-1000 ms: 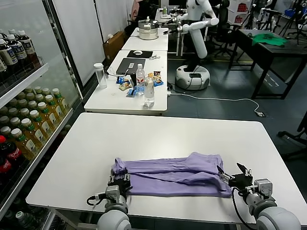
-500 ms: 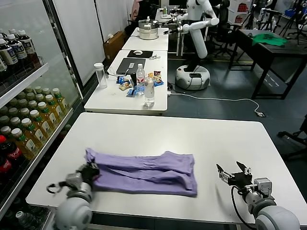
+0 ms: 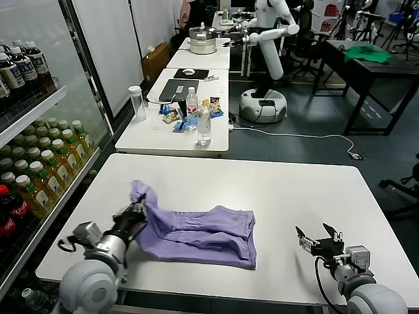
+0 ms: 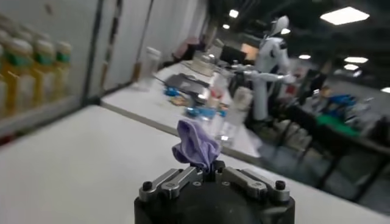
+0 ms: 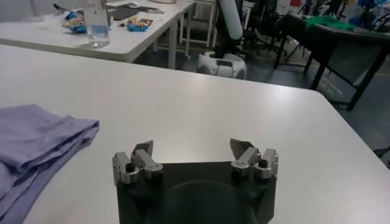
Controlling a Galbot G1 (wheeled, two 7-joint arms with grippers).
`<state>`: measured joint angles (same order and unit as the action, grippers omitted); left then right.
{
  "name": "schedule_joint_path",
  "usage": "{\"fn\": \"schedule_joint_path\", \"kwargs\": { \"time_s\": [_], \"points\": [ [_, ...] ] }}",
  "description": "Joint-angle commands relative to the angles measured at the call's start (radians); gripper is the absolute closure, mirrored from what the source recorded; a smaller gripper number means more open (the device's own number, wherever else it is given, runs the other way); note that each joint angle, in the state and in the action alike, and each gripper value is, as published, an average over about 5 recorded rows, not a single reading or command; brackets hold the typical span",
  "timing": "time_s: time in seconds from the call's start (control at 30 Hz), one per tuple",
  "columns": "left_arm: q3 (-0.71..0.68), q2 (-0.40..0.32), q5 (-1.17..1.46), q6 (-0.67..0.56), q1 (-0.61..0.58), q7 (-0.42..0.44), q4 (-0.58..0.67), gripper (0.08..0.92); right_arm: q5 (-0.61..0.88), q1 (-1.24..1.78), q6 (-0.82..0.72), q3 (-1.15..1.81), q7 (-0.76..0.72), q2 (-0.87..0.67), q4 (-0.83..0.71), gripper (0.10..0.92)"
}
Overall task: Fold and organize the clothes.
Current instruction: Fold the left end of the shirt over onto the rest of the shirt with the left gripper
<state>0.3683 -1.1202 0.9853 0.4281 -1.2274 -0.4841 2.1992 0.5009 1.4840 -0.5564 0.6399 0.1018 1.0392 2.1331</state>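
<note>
The clothes are one lavender T-shirt (image 3: pixel 196 232), bunched lengthwise on the white table (image 3: pixel 262 190) near its front edge. My left gripper (image 3: pixel 135 213) is shut on the shirt's left end and holds that end lifted off the table, so a tuft of purple cloth (image 4: pixel 196 145) sticks out between its jaws. My right gripper (image 3: pixel 319 237) stands open at the front right, well clear of the shirt's right end, with nothing between its fingers. In the right wrist view the shirt's edge (image 5: pixel 36 143) lies off to one side of the open right gripper (image 5: pixel 193 152).
A drinks cooler (image 3: pixel 33 144) with bottles lines the table's left side. Behind stands a second table (image 3: pixel 177 127) with water bottles, snacks and a laptop. Another robot (image 3: pixel 265 59) and a dark table with a green cloth (image 3: pixel 366 53) are far off.
My left gripper has shut on the shirt's left end, dragged the shirt leftward and lifted that end. The shirt's right end slid away from the right gripper, which stayed open and still.
</note>
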Motion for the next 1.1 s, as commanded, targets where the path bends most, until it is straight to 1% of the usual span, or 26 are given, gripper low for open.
{"fn": "schedule_joint_path", "kwargs": {
  "time_s": [0.03,0.2,0.33,0.67,0.77,0.9,0.97,1.1],
  "points": [
    [-0.231,-0.206,0.198,-0.021,0.098,0.01,-0.051,0.864,-0.007,-0.007,0.001,-0.003,0.0,0.002,-0.012,0.203],
    [-0.298,-0.267,0.189,-0.033,0.159,-0.007,-0.157,0.864,-0.007,-0.019,0.002,-0.006,0.0,-0.001,-0.024,0.203],
    [-0.345,-0.295,0.166,-0.034,0.195,-0.02,-0.225,0.864,-0.007,-0.025,0.002,-0.006,-0.001,-0.001,-0.026,0.203],
    [-0.425,-0.327,0.076,-0.032,0.207,-0.016,-0.261,0.858,-0.006,-0.024,0.005,-0.004,-0.003,0.0,-0.029,0.203],
    [-0.432,-0.348,0.014,-0.041,0.214,0.006,-0.278,0.807,-0.006,-0.027,0.006,-0.008,-0.003,0.002,-0.031,0.203],
    [-0.416,-0.365,-0.012,-0.051,0.212,0.027,-0.285,0.696,-0.008,-0.032,0.006,-0.016,-0.002,0.006,-0.033,0.203],
    [-0.405,-0.357,-0.015,-0.055,0.199,0.038,-0.267,0.635,-0.009,-0.034,0.006,-0.019,-0.003,0.007,-0.033,0.203],
    [-0.362,-0.314,-0.012,-0.062,0.154,0.067,-0.197,0.523,-0.01,-0.037,0.008,-0.022,-0.004,0.008,-0.036,0.203]
  ]
}}
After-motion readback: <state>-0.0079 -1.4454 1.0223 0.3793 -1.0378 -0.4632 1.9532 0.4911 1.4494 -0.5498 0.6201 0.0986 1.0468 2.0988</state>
